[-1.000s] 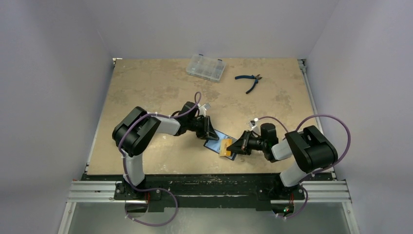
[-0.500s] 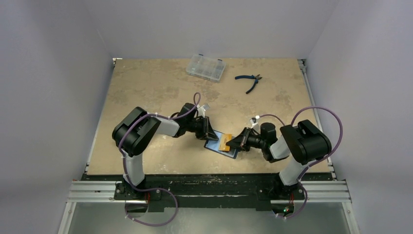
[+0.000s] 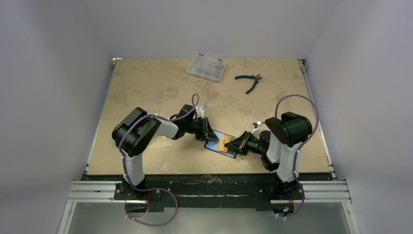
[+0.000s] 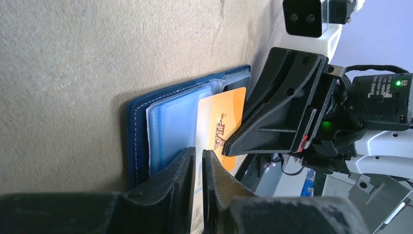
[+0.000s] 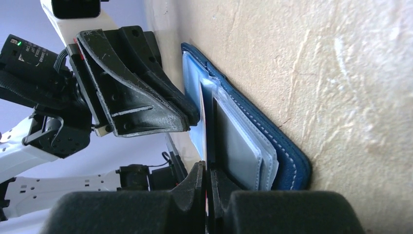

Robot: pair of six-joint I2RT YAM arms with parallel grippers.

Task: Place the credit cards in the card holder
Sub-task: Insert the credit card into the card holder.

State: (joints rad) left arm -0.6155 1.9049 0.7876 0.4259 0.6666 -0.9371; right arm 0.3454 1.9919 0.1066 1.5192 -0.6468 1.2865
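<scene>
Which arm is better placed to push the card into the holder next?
Right. The right gripper pinches the orange card, which lies over the open holder and its sleeves. The left gripper only steadies the holder.

Navy blue wallet with white stitching and pale blue sleeves, orange card with dark lettering, plus a mottled tan table.
</scene>
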